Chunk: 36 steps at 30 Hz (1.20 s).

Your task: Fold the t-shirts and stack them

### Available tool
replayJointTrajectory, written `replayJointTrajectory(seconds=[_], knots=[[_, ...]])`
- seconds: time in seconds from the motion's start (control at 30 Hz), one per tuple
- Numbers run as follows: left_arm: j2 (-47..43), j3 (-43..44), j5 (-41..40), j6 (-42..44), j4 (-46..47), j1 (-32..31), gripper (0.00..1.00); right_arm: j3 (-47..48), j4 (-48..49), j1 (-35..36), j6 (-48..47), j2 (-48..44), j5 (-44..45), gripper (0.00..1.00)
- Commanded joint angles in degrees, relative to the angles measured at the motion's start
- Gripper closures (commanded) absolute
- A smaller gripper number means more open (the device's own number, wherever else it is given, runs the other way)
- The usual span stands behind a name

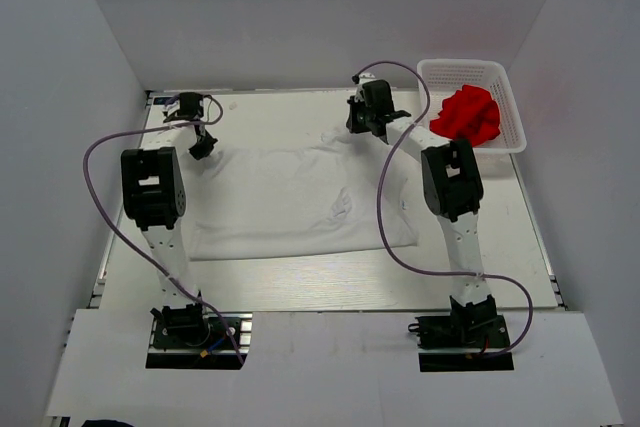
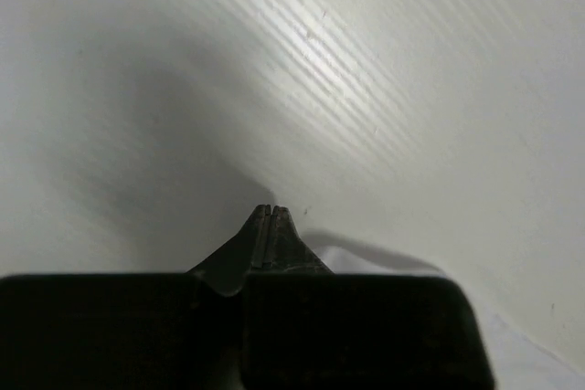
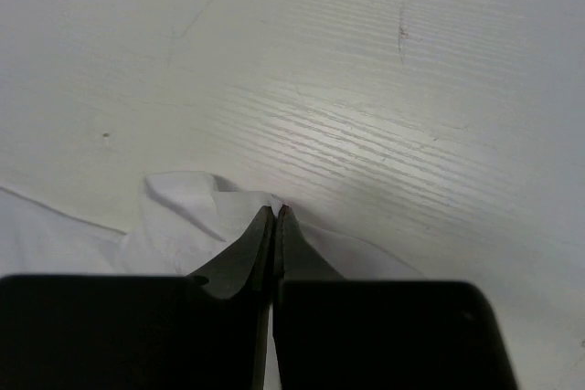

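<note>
A white t-shirt (image 1: 290, 202) lies spread flat in the middle of the table. My left gripper (image 1: 203, 147) sits at its far left corner with jaws pressed together (image 2: 270, 210); a raised ridge of white cloth (image 2: 530, 353) runs up to them from the right. At the far right corner, my right gripper (image 1: 360, 127) is shut (image 3: 277, 210) on a small peak of the white cloth (image 3: 174, 216). The red t-shirt (image 1: 467, 115) lies crumpled in the basket at the back right.
The white mesh basket (image 1: 465, 63) stands at the table's far right corner, close behind the right arm. Purple cables (image 1: 95, 172) loop beside both arms. White walls enclose the table on the left, back and right.
</note>
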Motion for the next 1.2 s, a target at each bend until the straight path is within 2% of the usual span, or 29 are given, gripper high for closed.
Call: replayJointTrajectory(seconds=[0.0, 0.3, 0.4, 0.53, 0.7, 0.83, 1.17], knots=[[-9.41, -4.49, 0.24, 1.38, 3.31, -0.26, 1.00, -5.06, 8.25, 0.53, -1.20, -8.86, -2.86, 1.00], [-22.77, -17.32, 0.15, 2.43, 11.02, -0.26, 1.00, -21.07, 16.07, 1.14, -2.87, -20.55, -5.14, 1.00], [-26.73, -21.03, 0.68, 6.11, 14.80, -0.26, 1.00, -26.53, 17.75, 1.49, -2.78, -24.77, -4.79, 1.00], [-27.97, -21.66, 0.68, 11.03, 17.80, -0.26, 1.00, -32.68, 20.12, 1.50, -3.39, -30.22, -4.53, 1.00], [-23.32, -15.25, 4.19, 16.75, 17.03, -0.26, 1.00, -32.78, 19.68, 1.49, -3.74, -30.49, -3.30, 1.00], [-21.38, -13.74, 4.20, 16.24, 14.29, -0.26, 1.00, -32.16, 19.60, 1.49, -3.22, -30.32, -3.29, 1.00], [-29.72, -25.25, 1.48, 13.08, 16.84, -0.26, 1.00, -39.71, 19.95, 2.20, -3.04, -36.55, -4.97, 1.00]])
